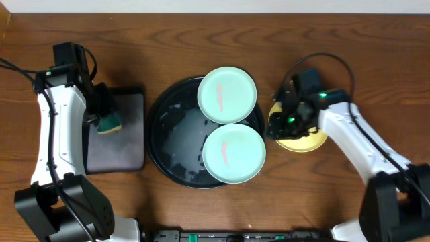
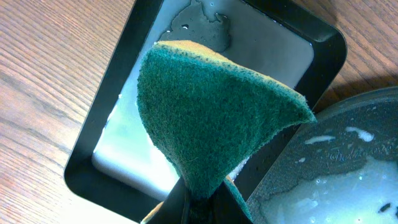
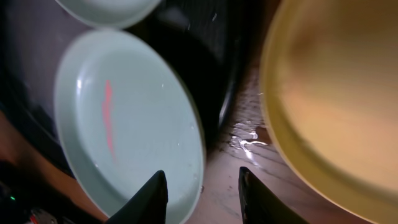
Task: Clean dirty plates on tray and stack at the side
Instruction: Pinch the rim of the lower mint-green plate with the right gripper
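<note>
1. Two mint-blue plates [image 1: 233, 153] lie flat on the round black tray [image 1: 168, 134]. Their rims meet or nearly meet. Each has a red streak [image 3: 107, 118] across its face, so I judge both not yet cleaned.
2. The yellow plate [image 1: 306, 142] lies flat on the bench [image 1: 201, 40], off the tray, just beside the right hand [image 3: 202, 196] on its outer side. From overhead the hand covers part of it.
3. The right hand's fingers are spread with nothing between them; wet wood shows in the gap. The hand hangs low over the strip between the tray rim and the yellow plate, with a mint plate close on the tray side.
4. The left hand [image 2: 196, 208] is pressed together on the teal sponge [image 2: 217, 118]. It sits over the rectangular tray [image 2: 112, 118], well apart from the plates.
5. Judgement: the next plate lies to the tray side of the right hand, and that arm is much nearer. Plates are round with no long axis, so the nearest rim will do. Wet plastic may slip.
</note>
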{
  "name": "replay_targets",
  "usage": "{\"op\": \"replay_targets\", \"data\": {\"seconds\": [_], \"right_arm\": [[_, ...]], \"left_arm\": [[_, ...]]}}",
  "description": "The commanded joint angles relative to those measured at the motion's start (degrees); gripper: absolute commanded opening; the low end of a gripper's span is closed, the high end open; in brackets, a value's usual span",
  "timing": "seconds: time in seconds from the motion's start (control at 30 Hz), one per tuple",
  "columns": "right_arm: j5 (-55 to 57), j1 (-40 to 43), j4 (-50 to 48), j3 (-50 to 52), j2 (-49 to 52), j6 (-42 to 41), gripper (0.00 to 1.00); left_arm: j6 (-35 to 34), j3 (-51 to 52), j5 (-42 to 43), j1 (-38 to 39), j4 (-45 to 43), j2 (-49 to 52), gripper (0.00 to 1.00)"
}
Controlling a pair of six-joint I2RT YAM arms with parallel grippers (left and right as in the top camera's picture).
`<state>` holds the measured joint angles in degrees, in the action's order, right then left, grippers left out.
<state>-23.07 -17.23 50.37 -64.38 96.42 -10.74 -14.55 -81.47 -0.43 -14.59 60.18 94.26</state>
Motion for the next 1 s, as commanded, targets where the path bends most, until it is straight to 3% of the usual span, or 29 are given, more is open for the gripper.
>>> {"op": "replay_targets", "data": {"seconds": [0.0,0.17,0.4,0.63,0.8,0.97], "right_arm": [[0.5,-2.8,0.0,0.5,4.2,-1.2,0.35],[0.5,-4.3,0.1,0.5,8.2,-1.3,0.28],[-1.3,-4.7,-0.5,0.3,8.4,-1.1,0.01],[-4.5,-10.4,-1.8,-4.1,8.3,-2.4,0.01],[-1.1,-14.8,-10.5,-5.7,8.4,-15.6,0.01],[3.1,-18.0,-15.4,-5.7,9.6,-20.6,0.01]], "left_arm": [[1.0,-0.3,-0.9,-0.2,0.2,-1.0,0.07],[1.0,-0.3,-0.9,-0.2,0.2,-1.0,0.07],[1.0,-0.3,-0.9,-0.2,0.2,-1.0,0.07],[1.0,-0.3,1.5,-0.2,0.2,-1.0,0.07],[1.0,-0.3,3.3,-0.1,0.2,-1.0,0.07],[-0.6,-0.3,4.5,0.2,0.2,-1.1,0.08]]}}
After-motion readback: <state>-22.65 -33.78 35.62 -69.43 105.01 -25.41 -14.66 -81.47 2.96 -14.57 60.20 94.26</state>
